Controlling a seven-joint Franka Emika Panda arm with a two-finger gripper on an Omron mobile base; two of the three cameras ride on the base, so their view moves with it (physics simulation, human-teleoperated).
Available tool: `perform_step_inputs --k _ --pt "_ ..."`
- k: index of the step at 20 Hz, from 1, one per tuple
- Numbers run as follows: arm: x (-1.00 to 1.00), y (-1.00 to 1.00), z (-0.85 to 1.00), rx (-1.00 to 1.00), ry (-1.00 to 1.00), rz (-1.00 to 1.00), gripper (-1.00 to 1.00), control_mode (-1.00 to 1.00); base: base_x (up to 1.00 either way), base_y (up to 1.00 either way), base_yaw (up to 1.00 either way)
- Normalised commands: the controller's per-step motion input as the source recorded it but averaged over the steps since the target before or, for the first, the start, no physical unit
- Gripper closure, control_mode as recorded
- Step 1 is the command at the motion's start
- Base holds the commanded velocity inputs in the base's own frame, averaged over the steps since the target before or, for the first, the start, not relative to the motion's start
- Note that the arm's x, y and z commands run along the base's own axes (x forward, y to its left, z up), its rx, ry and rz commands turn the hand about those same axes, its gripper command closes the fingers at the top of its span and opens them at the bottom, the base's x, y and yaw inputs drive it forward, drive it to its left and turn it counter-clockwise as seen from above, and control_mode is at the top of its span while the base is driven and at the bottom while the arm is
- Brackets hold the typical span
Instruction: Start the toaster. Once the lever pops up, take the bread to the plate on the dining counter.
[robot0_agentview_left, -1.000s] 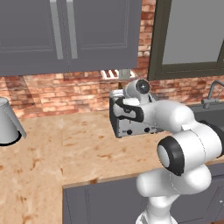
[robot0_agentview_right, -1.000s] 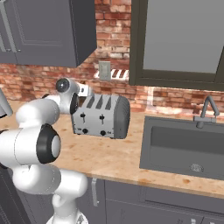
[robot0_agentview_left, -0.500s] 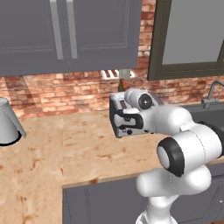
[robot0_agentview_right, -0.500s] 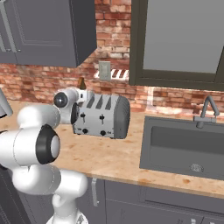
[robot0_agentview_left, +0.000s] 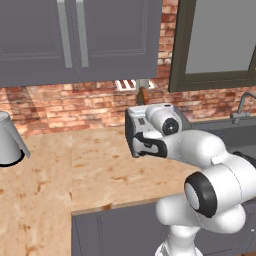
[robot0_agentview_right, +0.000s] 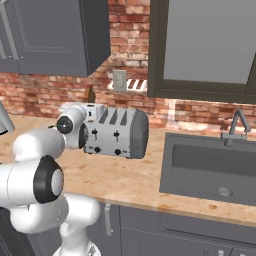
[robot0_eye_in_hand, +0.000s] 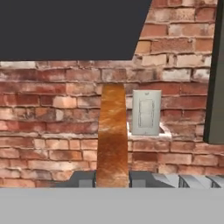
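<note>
1. the small square slice of tan-brown bread (robot0_eye_in_hand: 112, 135) is held upright between the gripper's fingers, lifted out above the boxy silver-grey toaster (robot0_agentview_right: 116, 131), its darker crust edge showing as a thin sliver above the toaster top in the left base view (robot0_agentview_left: 144, 95) (its slot is the one at the toaster's far end from the sink).
2. the toaster sits on the mottled tan countertop (robot0_agentview_left: 85, 165) against the red brick wall (robot0_eye_in_hand: 48, 113), with the grey sink (robot0_agentview_right: 210, 165) well apart on its other side.
3. the white arm's wrist hangs right at the toaster's dark end panel (robot0_agentview_left: 136, 137); the fingers themselves show in the hand view, closed on the bread's two sides.
4. the slice is likely light, stiff and dry, with a slightly rough face that should not slip, but it may crumble under a hard squeeze.
5. the upper part looks like the best place to hold, with one finger on each broad face, pinching gently.
6. a straight upward pull probably keeps it from catching on the slot edges.
7. the white wall switch plate (robot0_eye_in_hand: 146, 112) sits just behind the bread on the wall.
</note>
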Motion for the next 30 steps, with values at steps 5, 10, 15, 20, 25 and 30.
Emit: perform_step_inputs --k 5,10,15,20,25,30 --pt "-0.7 -0.01 0.62 -0.02 0.0 0.0 1.0 -1.0 0.0 0.0 0.0" --pt "-0.9 -0.06 0.48 0.0 0.05 -0.02 1.0 -1.0 0.0 0.0 0.0" --pt "-1.0 -0.22 0.25 0.0 0.11 -0.04 1.0 -1.0 0.0 0.0 0.0" --pt "-1.0 -0.3 0.27 0.0 0.14 -0.04 1.0 -1.0 0.0 0.0 0.0" --pt "-1.0 -0.16 0.42 0.0 0.24 -0.05 1.0 -1.0 0.0 0.0 0.0" --pt "-1.0 -0.04 0.37 0.0 0.34 -0.06 1.0 -1.0 0.0 0.0 0.0"
